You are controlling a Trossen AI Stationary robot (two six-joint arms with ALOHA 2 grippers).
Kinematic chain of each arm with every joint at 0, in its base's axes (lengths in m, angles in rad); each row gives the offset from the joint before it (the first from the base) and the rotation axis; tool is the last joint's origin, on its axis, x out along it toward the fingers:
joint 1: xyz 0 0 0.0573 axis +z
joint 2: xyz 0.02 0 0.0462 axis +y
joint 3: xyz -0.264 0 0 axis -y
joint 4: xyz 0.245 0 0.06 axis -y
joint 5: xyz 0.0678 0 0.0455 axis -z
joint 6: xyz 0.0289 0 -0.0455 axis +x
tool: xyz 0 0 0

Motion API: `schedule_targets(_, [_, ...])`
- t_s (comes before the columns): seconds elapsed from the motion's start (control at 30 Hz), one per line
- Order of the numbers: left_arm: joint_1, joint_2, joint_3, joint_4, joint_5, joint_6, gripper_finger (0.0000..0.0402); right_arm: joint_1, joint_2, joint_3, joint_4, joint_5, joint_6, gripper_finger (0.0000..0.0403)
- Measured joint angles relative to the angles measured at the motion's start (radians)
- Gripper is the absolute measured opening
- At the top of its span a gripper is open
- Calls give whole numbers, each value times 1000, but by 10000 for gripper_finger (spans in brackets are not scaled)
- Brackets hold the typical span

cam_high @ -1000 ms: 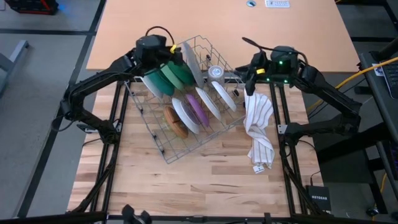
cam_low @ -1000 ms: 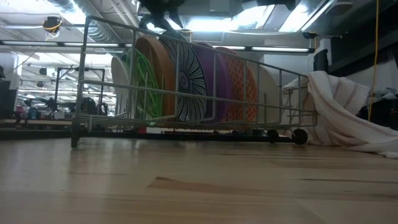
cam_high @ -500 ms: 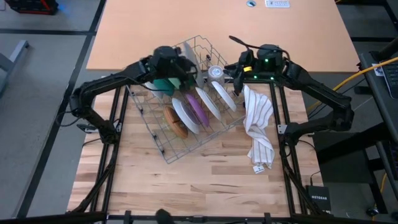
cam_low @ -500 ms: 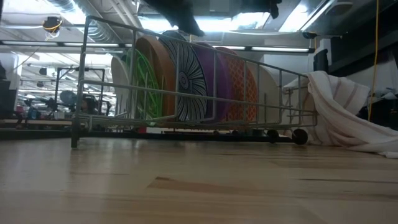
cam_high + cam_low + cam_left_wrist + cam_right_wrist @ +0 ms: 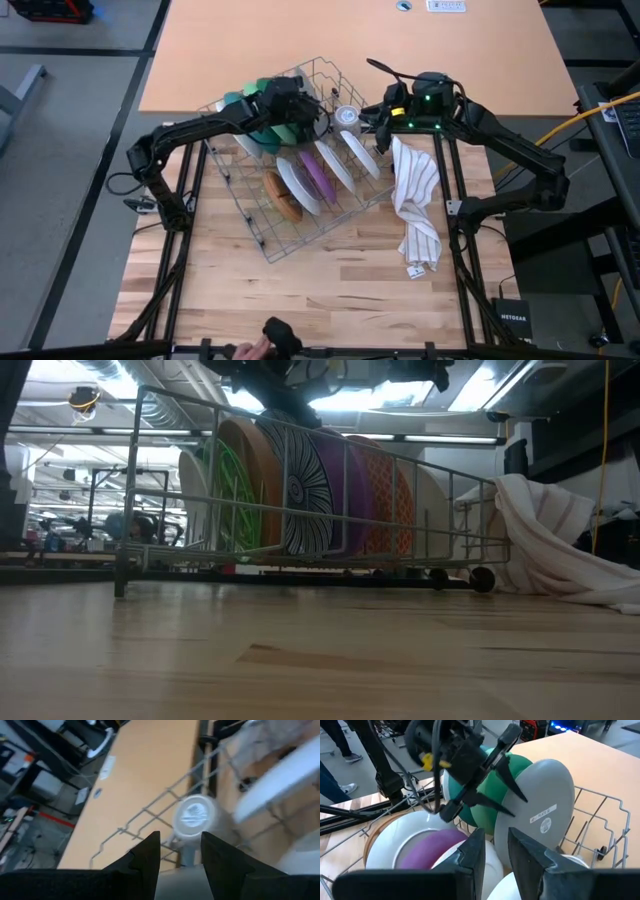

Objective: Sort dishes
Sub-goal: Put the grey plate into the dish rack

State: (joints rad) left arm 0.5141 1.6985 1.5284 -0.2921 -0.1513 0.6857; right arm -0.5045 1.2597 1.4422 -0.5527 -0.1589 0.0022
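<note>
The left claw [image 5: 512, 795], fingers apart and empty, reaches over the round grey plate [image 5: 545, 815] in the grey wire rack [image 5: 300, 215]. It must close on the rim next. The right claw [image 5: 492, 852] waits nearby, narrow and empty.

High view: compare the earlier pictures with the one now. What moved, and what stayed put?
The left gripper came down from behind the green plates to the grey plate at the rack's far side, open around its edge. The right gripper shifted left towards the rack, then stopped. Plates, rack and striped cloth stayed.
</note>
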Motion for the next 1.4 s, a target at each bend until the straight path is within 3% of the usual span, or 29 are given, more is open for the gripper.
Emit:
schedule_targets(0.37, [93, 4, 0, 97, -15, -15, 131, 0, 0, 0, 3, 0, 0, 87])
schedule_targets(0.6, [129, -14, 0, 213, -17, -208, 131, 0, 0, 0, 4, 0, 1, 87])
schedule_targets(0.8, [127, -60, 2, 242, -13, -87, 131, 0, 0, 0, 3, 0, 1, 87])
schedule_targets(0.9, [128, -66, 2, 219, -37, -121, 131, 0, 0, 0, 4, 0, 1, 87])
schedule_targets(0.97, [124, -69, 2, 205, -69, -239, 131, 0, 0, 0, 4, 0, 1, 87])
schedule_targets(1.07, [112, -70, 2, 138, -177, -591, 131, 0, 0, 0, 4, 1, 3, 87])
schedule_targets(1.13, [119, -71, 1, 83, -190, -815, 131, 0, 0, 0, 4, 0, 26, 87])
schedule_targets(1.27, [143, -76, 1, 4, -97, -1138, 131, 0, 0, 0, 4, 0, 51, 87])
schedule_targets(1.4, [168, -75, 1, -71, -18, -1295, 131, 0, 0, 0, 3, -1, 51, 87])
